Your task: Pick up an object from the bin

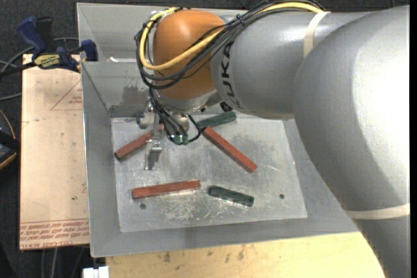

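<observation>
**End effector low over the left red-brown bar**

The arm reaches into the grey metal bin [98,140] from the right. Its orange cover [182,52] and a loop of black and yellow cables [153,71] sit above the left-centre part of the floor. Below the cover, the end effector [154,152] points down at the bin floor. Whether it is open or closed cannot be told, because the wrist and cables hide most of it.

The nearest thing is the left red-brown bar [132,147], a short flat stick lying slanted on the left part of the floor, with its lower end toward the bin's left wall. Its upper right end runs in beside the end effector's tip. The bar therefore lies just to the left of the end effector and partly under it. Whether the two touch cannot be told, and nothing can be seen held.

Four more sticks lie apart on the floor:

- A long red-brown bar [229,150] slants down to the right, just right of the end effector.
- An upper dark green bar [219,119] lies above it, partly covered by the arm.
- A red bar [166,189] lies nearly level, toward the near edge and below the end effector.
- A lower dark green bar [230,196] lies to the right of the red bar, well apart from the end effector.
</observation>
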